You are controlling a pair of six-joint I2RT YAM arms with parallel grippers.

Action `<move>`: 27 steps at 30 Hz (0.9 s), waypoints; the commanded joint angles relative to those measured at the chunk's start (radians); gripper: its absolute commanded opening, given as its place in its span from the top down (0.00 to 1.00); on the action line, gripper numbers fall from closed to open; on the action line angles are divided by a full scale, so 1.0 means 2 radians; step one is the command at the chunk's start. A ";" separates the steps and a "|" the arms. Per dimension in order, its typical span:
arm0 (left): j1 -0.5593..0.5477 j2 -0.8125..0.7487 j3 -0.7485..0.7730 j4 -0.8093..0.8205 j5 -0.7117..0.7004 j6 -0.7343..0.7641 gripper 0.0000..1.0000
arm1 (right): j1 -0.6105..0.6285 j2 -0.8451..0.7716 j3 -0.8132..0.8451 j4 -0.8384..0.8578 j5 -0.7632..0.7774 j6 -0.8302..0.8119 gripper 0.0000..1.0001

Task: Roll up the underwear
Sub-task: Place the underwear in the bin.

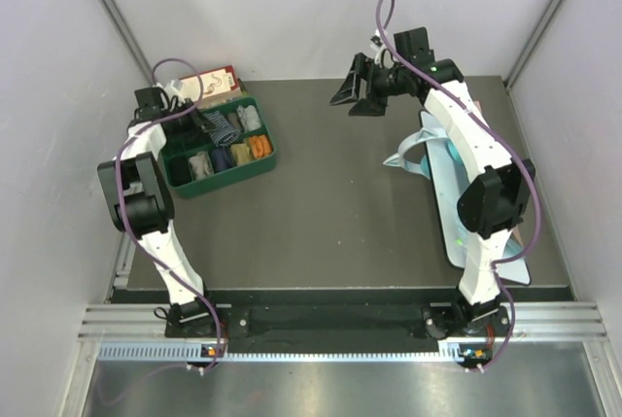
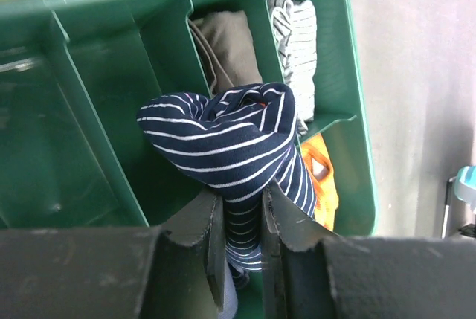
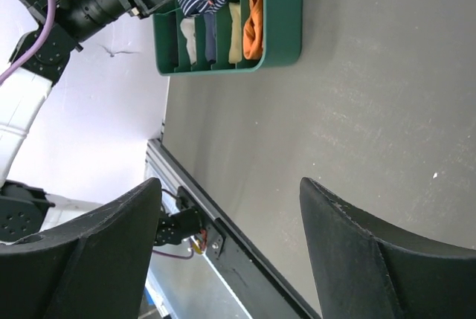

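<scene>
Clamps the left gripper [image 2: 243, 201] narrowly on the lower end of the striped underwear [image 2: 223, 140], already wound into a fat navy-and-white roll. Holds that roll above the green tray [image 2: 97, 73] at the far left corner of the worktop [image 1: 340, 213], over a divider between compartments, apparently to lower it into a slot. Cannot tell which slot from the wrist view, nor confirm any contact with the tray floor. Pinches near one end rather than the middle, probably to leave the bulk free to slide down between the walls without unwinding. Sits among other rolled pieces: an orange roll [image 2: 325, 178] just beside, a grey striped roll [image 2: 294, 29] and an olive roll [image 2: 230, 40] in the cells beyond. Cannot single out the plain black pair with any certainty among the dark bundles in the overhead view. Parks the right gripper [image 3: 229, 207] near the far edge of the worktop, about midway along it, jaws spread wide with nothing between them, well apart from the tray, likely to stay out of the left arm's way. Looks close to finished for this garment, with only the stowing left. Risks a loosened roll on release, given soft, springy cloth. Calls for a snug seat between dividers before letting go.
</scene>
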 commanded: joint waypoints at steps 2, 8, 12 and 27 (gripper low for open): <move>0.014 0.025 0.052 -0.017 -0.018 0.044 1.00 | -0.001 0.004 0.030 0.018 -0.011 0.009 0.27; 0.019 0.049 0.077 -0.032 -0.025 0.056 1.00 | -0.001 0.010 0.043 0.012 -0.008 0.012 0.28; 0.019 0.062 0.080 -0.050 -0.035 0.068 1.00 | 0.000 0.014 0.046 0.010 -0.005 0.013 0.28; 0.006 0.099 0.127 -0.130 -0.107 0.085 1.00 | 0.000 0.017 0.047 0.011 0.003 0.014 0.30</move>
